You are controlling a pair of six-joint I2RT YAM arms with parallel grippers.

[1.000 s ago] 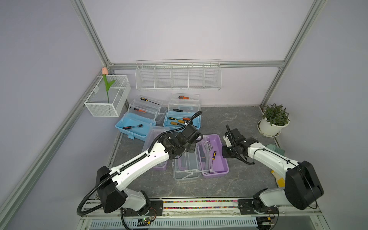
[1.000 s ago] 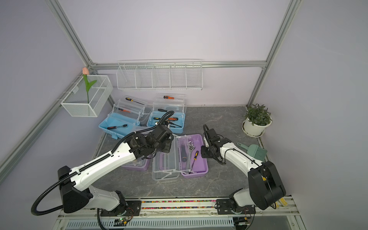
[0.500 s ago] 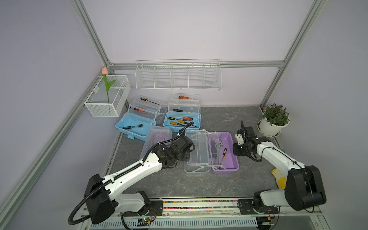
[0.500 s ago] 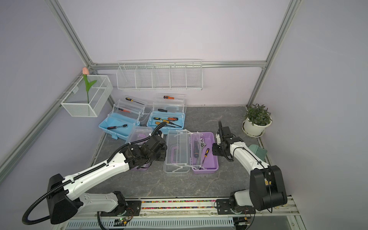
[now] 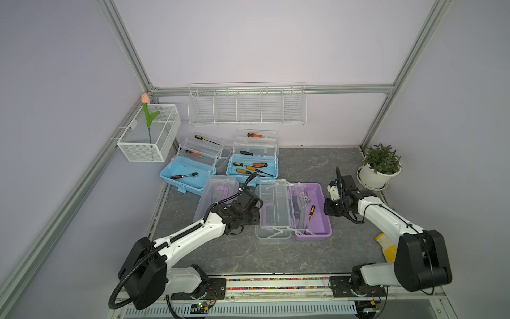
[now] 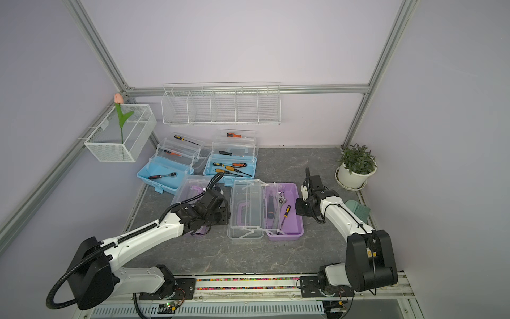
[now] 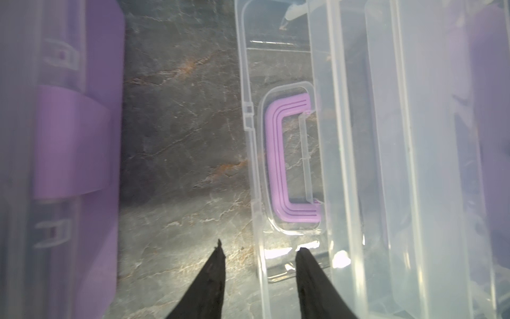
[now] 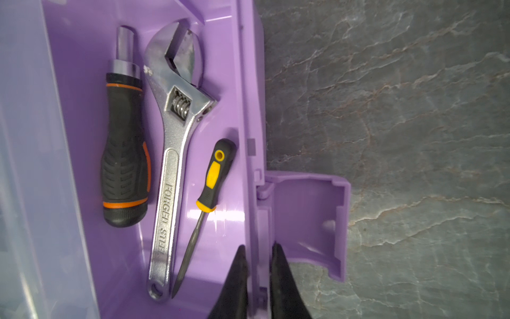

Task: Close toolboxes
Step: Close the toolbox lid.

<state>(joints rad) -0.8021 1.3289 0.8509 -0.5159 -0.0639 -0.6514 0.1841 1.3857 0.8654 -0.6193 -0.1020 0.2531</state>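
**Three toolboxes open, one purple box with its lid down**

Bare grey tabletop (image 5: pixel 248 256) runs across the front, between the boxes and the arm bases. It continues to the right of the open purple toolbox (image 5: pixel 320 221) as far as the potted plant (image 5: pixel 380 165). Only a narrow strip separates that box's clear lid (image 7: pixel 276 69) from the closed purple toolbox (image 5: pixel 215 193). The left gripper (image 7: pixel 260 244) hangs there with its fingers apart, one over the table and one over the lid. The right gripper (image 8: pixel 259 245) is pinched together on the open purple toolbox's rim, just beside its hanging latch (image 8: pixel 303 215).

There are four toolboxes, two purple in front and two light blue at the back wall. Two white wire baskets hang above them, a long one (image 5: pixel 247 110) and a side one (image 5: pixel 143 152) holding a tulip (image 5: pixel 149 118).

The open purple toolbox holds three tools:
- an adjustable wrench (image 8: pixel 171 165)
- a black-and-orange driver handle (image 8: pixel 124 165)
- a slim yellow-handled tool (image 8: pixel 212 176)

The left-hand light blue toolbox (image 5: pixel 193 165) has a ratchet (image 5: pixel 183 175) in its base and two screwdrivers in its trays. The right-hand light blue toolbox (image 5: pixel 231 169) holds several screwdrivers.
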